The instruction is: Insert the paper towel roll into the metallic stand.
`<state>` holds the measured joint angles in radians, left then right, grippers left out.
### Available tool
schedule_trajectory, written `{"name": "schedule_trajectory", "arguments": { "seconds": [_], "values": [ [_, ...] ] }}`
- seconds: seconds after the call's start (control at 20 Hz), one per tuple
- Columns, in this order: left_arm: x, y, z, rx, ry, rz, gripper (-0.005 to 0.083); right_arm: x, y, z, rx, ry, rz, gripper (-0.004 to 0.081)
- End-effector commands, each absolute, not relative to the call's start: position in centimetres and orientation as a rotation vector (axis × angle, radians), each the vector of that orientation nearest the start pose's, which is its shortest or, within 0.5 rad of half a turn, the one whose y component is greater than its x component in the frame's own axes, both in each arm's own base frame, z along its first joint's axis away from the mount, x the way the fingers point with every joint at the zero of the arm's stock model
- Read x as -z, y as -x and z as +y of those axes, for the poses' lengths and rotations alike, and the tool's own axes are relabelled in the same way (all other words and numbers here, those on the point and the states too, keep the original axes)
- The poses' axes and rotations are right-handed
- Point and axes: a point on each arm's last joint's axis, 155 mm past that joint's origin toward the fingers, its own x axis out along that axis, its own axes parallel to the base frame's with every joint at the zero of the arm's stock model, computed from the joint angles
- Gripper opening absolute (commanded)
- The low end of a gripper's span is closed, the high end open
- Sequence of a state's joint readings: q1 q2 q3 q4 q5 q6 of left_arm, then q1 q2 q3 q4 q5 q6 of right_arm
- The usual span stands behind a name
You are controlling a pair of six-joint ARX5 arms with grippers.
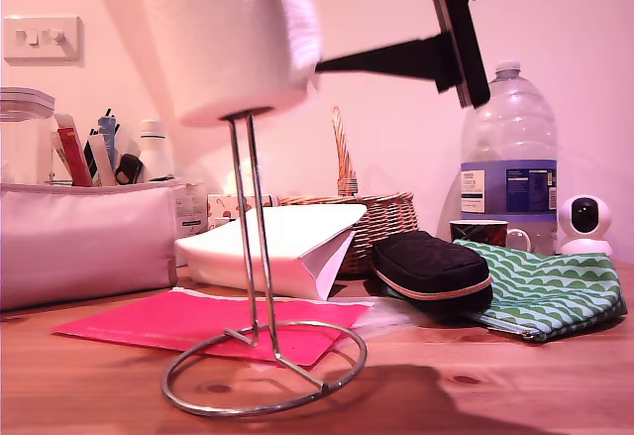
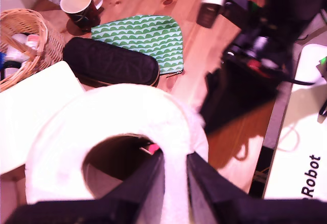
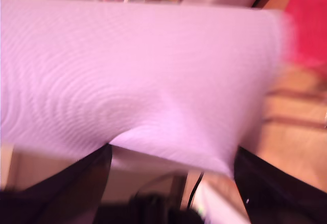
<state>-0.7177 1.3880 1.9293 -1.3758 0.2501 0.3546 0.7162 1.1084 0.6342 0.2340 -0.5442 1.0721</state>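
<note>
Both grippers held the roll (image 1: 230, 34): my first gripper (image 2: 175, 183) pinched its wall, my second gripper (image 3: 171, 157) seemingly spanned its side, core upright over the stand (image 1: 253, 257).

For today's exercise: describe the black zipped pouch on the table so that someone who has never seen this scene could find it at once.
Start at the big plastic water bottle toward the exterior view's right and drop down to the wooden table. The black zipped pouch lies there between the white paper bag and the green wave-patterned pouch; it alone is black, quilted and pink-trimmed.
</note>
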Motion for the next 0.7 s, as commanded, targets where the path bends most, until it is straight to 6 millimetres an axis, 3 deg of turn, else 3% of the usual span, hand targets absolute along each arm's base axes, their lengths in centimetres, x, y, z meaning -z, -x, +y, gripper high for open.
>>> {"name": "schedule_trajectory", "arguments": {
  "seconds": [0.0,0.15,0.45,0.65],
  "values": [
    [-35.2,-21.2,-25.1,1.073,-0.511,0.687,-0.0022,-24.3,-20.2,31.1,-1.046,-0.878,0.879,0.0670],
    [-35.0,-21.3,-25.1,1.072,-0.513,0.692,-0.0022,-24.1,-20.1,29.5,-1.025,-0.826,0.864,0.0670],
    [-35.1,-21.3,-25.0,1.066,-0.516,0.690,-0.0022,-19.5,-23.2,24.4,-0.780,-0.665,0.861,0.0671],
    [-35.0,-21.4,-25.0,1.066,-0.517,0.691,-0.0022,-16.6,-23.9,21.9,-0.674,-0.509,0.872,0.0666]
  ]
}}
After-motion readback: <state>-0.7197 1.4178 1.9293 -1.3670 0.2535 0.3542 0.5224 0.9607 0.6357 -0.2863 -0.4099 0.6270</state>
